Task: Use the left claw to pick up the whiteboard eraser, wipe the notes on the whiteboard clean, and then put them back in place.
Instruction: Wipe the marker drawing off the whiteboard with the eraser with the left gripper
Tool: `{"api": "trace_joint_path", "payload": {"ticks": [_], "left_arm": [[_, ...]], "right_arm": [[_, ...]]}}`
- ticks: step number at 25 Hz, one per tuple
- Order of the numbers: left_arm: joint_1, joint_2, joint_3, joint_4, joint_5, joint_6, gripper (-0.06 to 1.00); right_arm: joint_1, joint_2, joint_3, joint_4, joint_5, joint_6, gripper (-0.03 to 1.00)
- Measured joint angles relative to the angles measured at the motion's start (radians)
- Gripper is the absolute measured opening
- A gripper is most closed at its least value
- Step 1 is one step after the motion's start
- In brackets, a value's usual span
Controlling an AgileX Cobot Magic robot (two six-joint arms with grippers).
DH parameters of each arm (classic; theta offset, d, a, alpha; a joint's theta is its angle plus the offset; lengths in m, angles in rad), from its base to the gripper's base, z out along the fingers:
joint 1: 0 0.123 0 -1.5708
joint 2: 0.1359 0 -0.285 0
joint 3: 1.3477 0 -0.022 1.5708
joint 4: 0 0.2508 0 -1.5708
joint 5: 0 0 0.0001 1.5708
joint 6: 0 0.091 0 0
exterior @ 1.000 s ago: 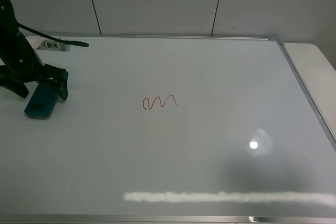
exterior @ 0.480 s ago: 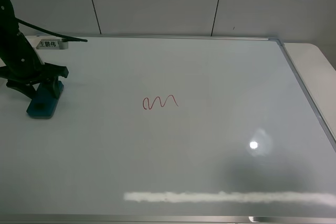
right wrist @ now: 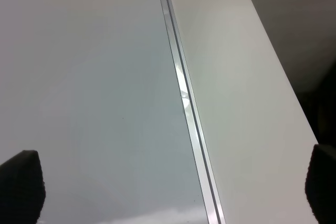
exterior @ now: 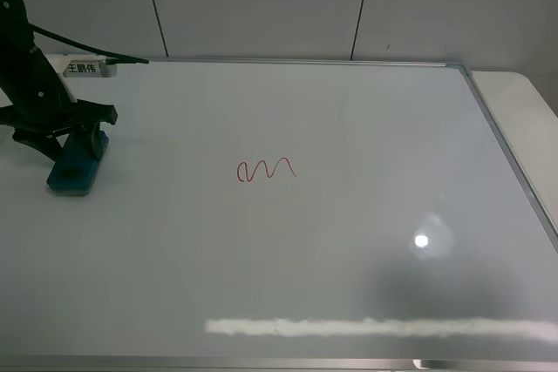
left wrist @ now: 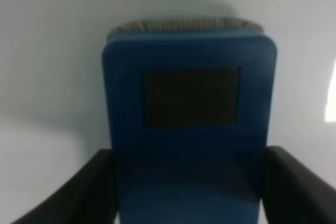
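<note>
There is one whiteboard eraser [exterior: 75, 172], one red squiggle of notes [exterior: 266, 169], one whiteboard [exterior: 349, 250] and two claws. The left claw [left wrist: 191, 192] pinches the whiteboard eraser by its sides at the whiteboard's left end, well apart from the notes. The right claw [right wrist: 170, 182] is spread wide over the whiteboard's edge.

Black arm [exterior: 35, 84], thin black cable [exterior: 96, 52], white label tag [exterior: 85, 68], 2 black tool fingers [left wrist: 79, 192]
</note>
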Motion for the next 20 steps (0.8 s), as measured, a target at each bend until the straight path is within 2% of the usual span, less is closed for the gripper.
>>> {"api": "trace_joint_path", "payload": {"ticks": [4, 15, 20], "left_arm": [[-0.057, -0.004, -0.084, 0.000, 0.083, -0.036, 0.56], [-0.272, 0.027, -0.275, -0.001, 0.150, -0.059, 0.56], [-0.357, 0.095, -0.350, -0.002, 0.226, -0.060, 0.56]], "right_arm": [[0.000, 0.000, 0.000, 0.000, 0.000, 0.000, 0.99], [0.000, 0.000, 0.000, 0.000, 0.000, 0.000, 0.99], [0.000, 0.000, 0.000, 0.000, 0.000, 0.000, 0.99]]}}
